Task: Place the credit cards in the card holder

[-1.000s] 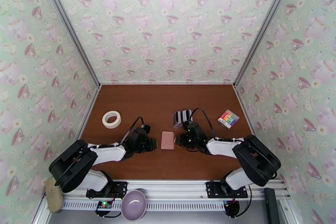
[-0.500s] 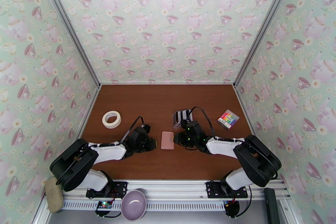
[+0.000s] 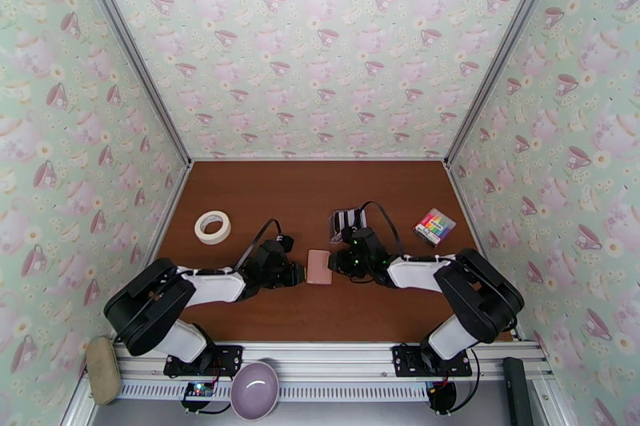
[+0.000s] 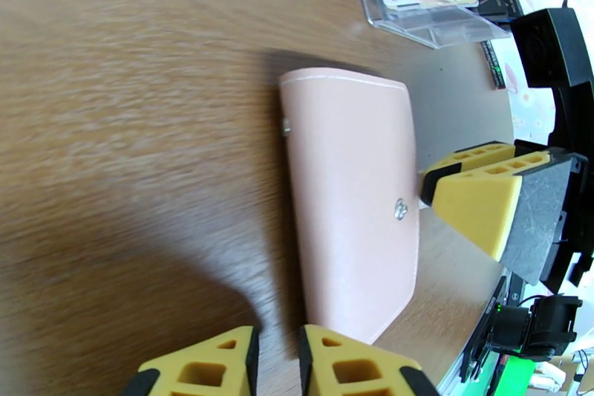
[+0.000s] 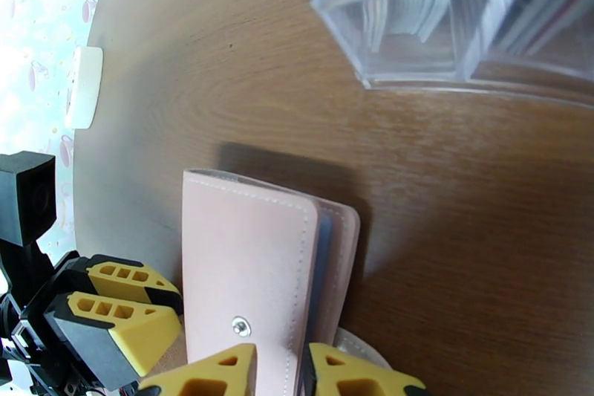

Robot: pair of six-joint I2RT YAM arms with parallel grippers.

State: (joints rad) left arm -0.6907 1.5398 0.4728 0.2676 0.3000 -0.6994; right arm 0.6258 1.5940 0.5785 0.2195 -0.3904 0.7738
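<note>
Pink and closed, the card holder lies flat on the desk between the two grippers, its long axis across the line that joins them. The left gripper has its jaws almost together, just beside one long edge. The right gripper is at the opposite edge, jaws nearly together, perhaps touching it. Both arms are equally near. The cards stand in a clear box beyond the right jaws.

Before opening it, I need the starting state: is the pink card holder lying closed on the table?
Yes, the card holder lies flat and folded shut.
</note>
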